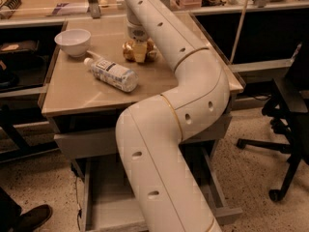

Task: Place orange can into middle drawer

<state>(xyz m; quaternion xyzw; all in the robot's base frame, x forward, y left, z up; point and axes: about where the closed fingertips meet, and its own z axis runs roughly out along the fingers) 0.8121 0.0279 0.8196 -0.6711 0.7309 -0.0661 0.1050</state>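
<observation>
The orange can (127, 50) sits on the tan table top (72, 93), at the back middle, shiny and golden. My gripper (139, 53) is down on the can from above, at the end of the long white arm (193, 76), and its yellowish tip covers the can's middle. The middle drawer (102, 197) is pulled out below the table, at the bottom of the view. Its grey floor and left wall show, and the arm hides most of its middle.
A clear white-labelled plastic bottle (112, 72) lies on its side left of the can. A white bowl (72, 40) stands at the table's back left. A closed grey drawer front (82, 144) sits above the open drawer. An office chair (287, 110) is at the right, and a shoe (30, 218) at the bottom left.
</observation>
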